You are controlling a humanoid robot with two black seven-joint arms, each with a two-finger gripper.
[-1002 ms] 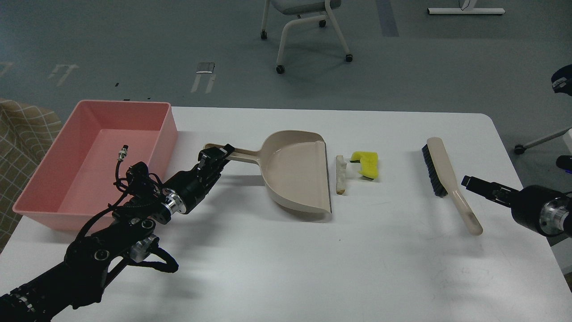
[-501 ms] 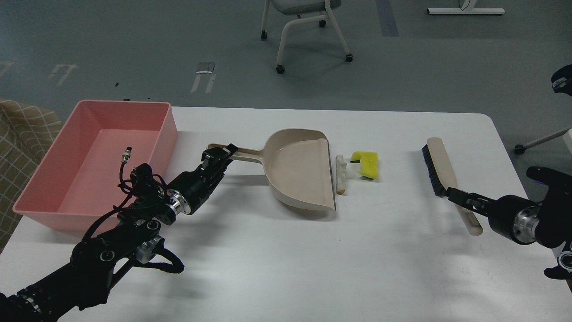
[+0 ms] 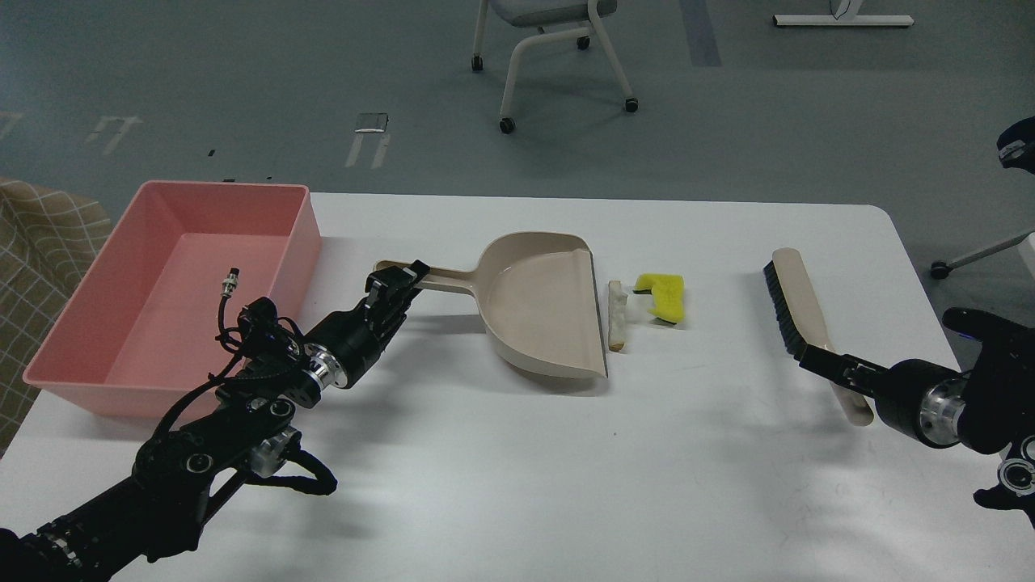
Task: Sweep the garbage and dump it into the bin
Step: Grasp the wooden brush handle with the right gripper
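The garbage lies mid-table: a pale bread-like slice (image 3: pixel 617 315) and, just to its right, a yellow sponge-like chunk (image 3: pixel 663 294). The beige dustpan (image 3: pixel 542 311) sits left of them, its open edge almost touching the slice. My left gripper (image 3: pixel 396 283) is shut on the far end of the dustpan handle. A beige brush (image 3: pixel 796 303) with black bristles lies at the right. My right gripper (image 3: pixel 818 361) is at the brush handle just below the bristles; its fingers look dark and cannot be told apart. The pink bin (image 3: pixel 297 242) stands at the far left and holds nothing.
The white table (image 3: pixel 517 485) has its right edge just beyond the brush. A chequered cloth (image 3: pixel 40 242) lies left of the bin. A wheeled chair (image 3: pixel 550 48) stands on the floor behind the table.
My right gripper has moved left and down from beside the brush handle to the handle itself. The dustpan has shifted slightly right toward the slice, still held by my left gripper.
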